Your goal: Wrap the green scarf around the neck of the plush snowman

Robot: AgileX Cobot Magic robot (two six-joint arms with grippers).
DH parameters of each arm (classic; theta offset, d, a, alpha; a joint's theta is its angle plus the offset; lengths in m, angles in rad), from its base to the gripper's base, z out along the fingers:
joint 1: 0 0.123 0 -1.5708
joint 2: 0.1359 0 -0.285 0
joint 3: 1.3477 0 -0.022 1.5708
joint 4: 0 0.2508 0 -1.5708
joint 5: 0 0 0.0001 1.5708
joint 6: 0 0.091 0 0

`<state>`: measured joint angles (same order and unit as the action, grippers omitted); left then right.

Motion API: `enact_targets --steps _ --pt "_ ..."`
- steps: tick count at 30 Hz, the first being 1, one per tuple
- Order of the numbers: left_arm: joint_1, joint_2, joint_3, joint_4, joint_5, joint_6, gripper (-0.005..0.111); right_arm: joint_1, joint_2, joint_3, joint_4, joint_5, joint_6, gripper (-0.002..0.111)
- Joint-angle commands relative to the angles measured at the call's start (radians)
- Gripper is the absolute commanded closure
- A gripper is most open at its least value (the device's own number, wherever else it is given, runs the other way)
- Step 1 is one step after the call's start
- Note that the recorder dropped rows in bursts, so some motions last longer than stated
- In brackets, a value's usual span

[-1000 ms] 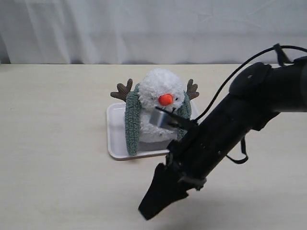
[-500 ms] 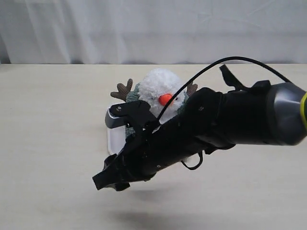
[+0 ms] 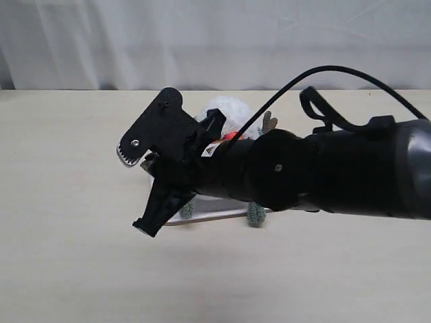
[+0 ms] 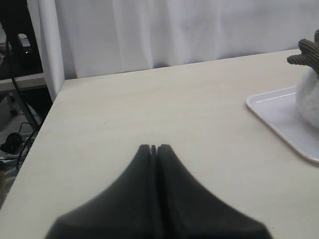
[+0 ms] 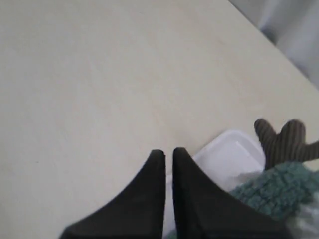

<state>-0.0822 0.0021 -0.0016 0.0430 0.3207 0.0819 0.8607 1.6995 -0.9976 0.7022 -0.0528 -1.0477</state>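
The plush snowman [image 3: 227,109] sits on a white tray [image 5: 229,154] near the tabletop's far edge, the green scarf [image 5: 271,191] draped over it. The left pincer [image 4: 153,148] is pressed closed. The right pincer [image 5: 164,152] is narrowed to a slit. Both are empty.

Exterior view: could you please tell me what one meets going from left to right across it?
Black right tool → fluffy white plush snowman → its brown corduroy twig arm.
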Motion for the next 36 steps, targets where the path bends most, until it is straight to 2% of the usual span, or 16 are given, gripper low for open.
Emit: enact_targets --steps 1,3,5,6,8,10,12,16,19,22,24,28,29,31,34,36 --pt "-0.006 -0.002 0.002 -0.003 -0.012 0.0 0.107 0.002 -0.053 -0.003 0.052 -0.139 -0.199 0.104" --pt "-0.006 -0.002 0.002 -0.003 -0.012 0.0 0.107 0.002 -0.068 -0.003 0.29 -0.428 -0.451 0.104" --pt "-0.006 -0.002 0.002 -0.003 -0.012 0.0 0.107 0.004 -0.064 -0.038 0.625 -0.842 -0.737 0.104" --pt "-0.006 -0.002 0.002 -0.003 -0.012 0.0 0.107 -0.009 -0.057 -0.083 0.778 -1.027 -0.794 0.104" --pt "-0.006 -0.002 0.002 -0.003 -0.012 0.0 0.107 -0.065 -0.057 -0.141 0.926 -1.088 -0.911 0.104" --pt "-0.006 -0.002 0.002 -0.003 -0.012 0.0 0.107 -0.133 -0.057 -0.206 1.042 -1.01 -1.073 0.104" --pt "-0.006 -0.002 0.002 -0.003 -0.012 0.0 0.107 -0.153 -0.051 -0.203 1.042 -1.024 -1.026 0.104" --pt "-0.006 -0.002 0.002 -0.003 -0.012 0.0 0.107 -0.104 -0.051 -0.158 1.042 -0.99 -0.978 0.104" --pt "-0.006 -0.002 0.002 -0.003 -0.012 0.0 0.107 -0.07 -0.053 -0.114 1.042 -0.868 -0.893 0.104" --pt "-0.006 -0.002 0.002 -0.003 -0.012 0.0 0.107 -0.067 -0.066 -0.093 1.042 -0.58 -0.78 0.104" --pt "-0.006 -0.002 0.002 -0.003 -0.012 0.0 0.107 -0.081 -0.075 -0.09 1.042 -0.304 -0.697 0.104" --pt "-0.006 -0.002 0.002 -0.003 -0.012 0.0 0.107 -0.183 -0.066 -0.115 1.042 0.321 -0.56 0.104" --pt "-0.006 -0.002 0.002 -0.003 -0.012 0.0 0.107 -0.201 -0.063 -0.136 0.996 0.357 -0.479 0.104" --pt "-0.006 -0.002 0.002 -0.003 -0.012 0.0 0.107 -0.206 -0.063 -0.177 0.683 0.309 -0.188 0.104" --pt "-0.006 -0.002 0.002 -0.003 -0.012 0.0 0.107 -0.197 -0.059 -0.249 -0.051 0.407 0.559 0.104" --pt "-0.006 -0.002 0.002 -0.003 -0.012 0.0 0.107 -0.161 -0.049 -0.314 -0.702 0.568 1.165 0.104"
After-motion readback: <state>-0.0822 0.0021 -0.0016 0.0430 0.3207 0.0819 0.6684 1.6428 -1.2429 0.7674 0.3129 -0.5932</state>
